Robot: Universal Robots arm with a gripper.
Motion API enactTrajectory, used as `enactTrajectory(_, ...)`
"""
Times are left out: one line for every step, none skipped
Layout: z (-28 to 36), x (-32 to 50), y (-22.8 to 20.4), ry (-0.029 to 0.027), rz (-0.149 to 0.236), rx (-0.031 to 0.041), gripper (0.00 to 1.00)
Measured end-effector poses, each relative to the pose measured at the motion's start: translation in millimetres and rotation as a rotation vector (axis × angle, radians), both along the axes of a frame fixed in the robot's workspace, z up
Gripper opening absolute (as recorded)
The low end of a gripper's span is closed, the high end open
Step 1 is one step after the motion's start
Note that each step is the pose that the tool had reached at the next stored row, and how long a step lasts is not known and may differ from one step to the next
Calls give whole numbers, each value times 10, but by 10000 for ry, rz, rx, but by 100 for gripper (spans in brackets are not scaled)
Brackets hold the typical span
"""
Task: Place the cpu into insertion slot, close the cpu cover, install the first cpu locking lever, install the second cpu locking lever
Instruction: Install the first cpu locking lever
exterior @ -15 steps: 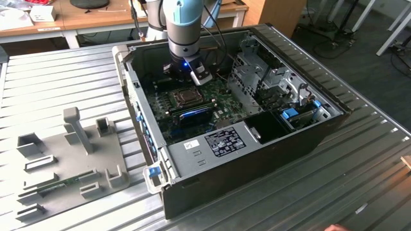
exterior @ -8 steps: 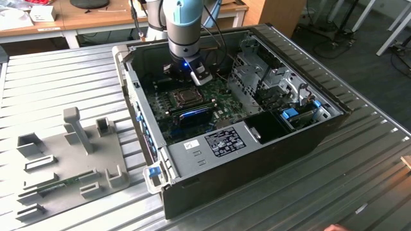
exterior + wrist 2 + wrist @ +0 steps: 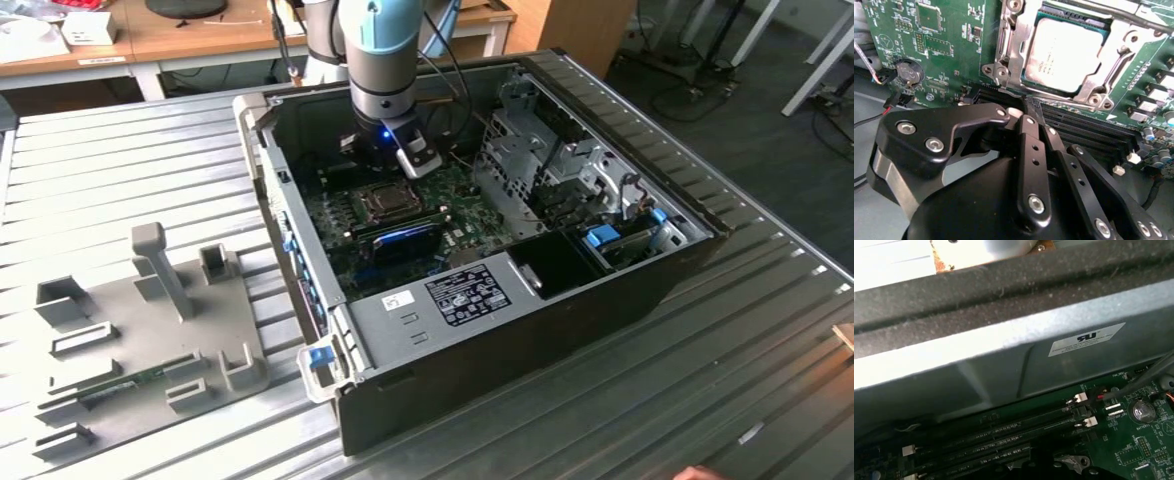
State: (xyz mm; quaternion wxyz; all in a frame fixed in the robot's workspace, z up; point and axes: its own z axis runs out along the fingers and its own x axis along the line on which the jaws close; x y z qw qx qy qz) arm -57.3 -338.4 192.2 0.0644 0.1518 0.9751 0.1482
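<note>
The cpu [image 3: 1064,52] lies flat in the insertion slot [image 3: 998,70], its pale face showing through the window of the cpu cover [image 3: 1121,47]. The silvery cover frame is folded down over it. A thin metal lever rod [image 3: 1134,17] runs along the socket's far edge. My black gripper [image 3: 1030,106] is shut, with nothing visible between its fingers. Its tip hovers at the socket's edge, over the long black memory slots [image 3: 1089,127]. In the exterior view the gripper [image 3: 387,165] hangs inside the open computer case, just behind the socket [image 3: 388,200].
The case wall [image 3: 1004,345] rises close beside the memory slots [image 3: 1004,435]. A coin battery [image 3: 908,72] and thin cables sit on the green board [image 3: 949,45]. A drive cage [image 3: 561,170] fills the case on the exterior view's right. A grey fixture tray [image 3: 147,330] lies on the metal table.
</note>
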Motion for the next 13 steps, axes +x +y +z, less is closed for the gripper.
enactTrajectory(0, 0, -1, 0, 0, -11, 10)
enactTrajectory(0, 0, -2, 0, 1, -19, 10)
enactTrajectory(0, 0, -2, 0, 0, -23, 10)
enactTrajectory(0, 0, -2, 0, 1, -26, 10)
enactTrajectory(0, 0, -2, -1, 1, -27, 10)
enactTrajectory(0, 0, -2, 0, 1, -28, 10)
enactTrajectory(0, 0, -2, -1, 0, -28, 10)
enactTrajectory(0, 0, -2, 0, 0, -31, 10)
enactTrajectory(-1, 0, -2, -1, 0, -35, 10)
enactTrajectory(-1, 0, -2, -1, 0, -37, 10)
enactTrajectory(-1, 0, -2, 0, 0, -39, 10)
enactTrajectory(-1, 0, -2, 0, 0, -39, 10)
enactTrajectory(-1, 0, -2, 0, 0, -41, 10)
